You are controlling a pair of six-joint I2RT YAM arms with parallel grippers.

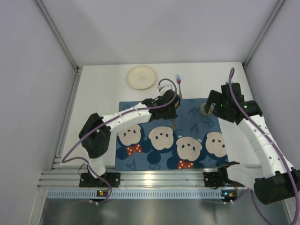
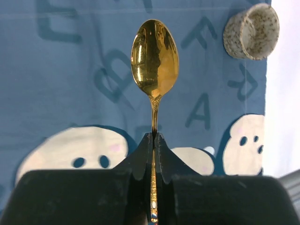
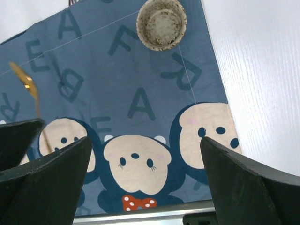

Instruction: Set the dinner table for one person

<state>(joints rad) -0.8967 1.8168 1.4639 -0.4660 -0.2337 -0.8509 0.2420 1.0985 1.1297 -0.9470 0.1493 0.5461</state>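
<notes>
The white dinner table [image 1: 98, 98] carries a navy placemat [image 1: 197, 122] printed with mouse faces. My left gripper [image 2: 154, 136] is shut on the handle of a gold spoon [image 2: 154, 58], whose bowl points away from it over the placemat [image 2: 70, 70]. From above, the left gripper [image 1: 171, 104] sits over the mat's back edge with the spoon [image 1: 175, 123] below it. A speckled cup [image 3: 161, 23] stands upright at the mat's back right corner. My right gripper [image 3: 145, 140] hangs open and empty just near of the cup [image 1: 206, 108]. The spoon [image 3: 26, 82] shows at the left of the right wrist view.
A cream plate [image 1: 141, 77] lies on the table behind the mat. A fork [image 1: 178, 84] with a purple-tinted handle lies to the plate's right. Grey walls close in the back and sides. A metal rail [image 1: 154, 178] runs along the near edge.
</notes>
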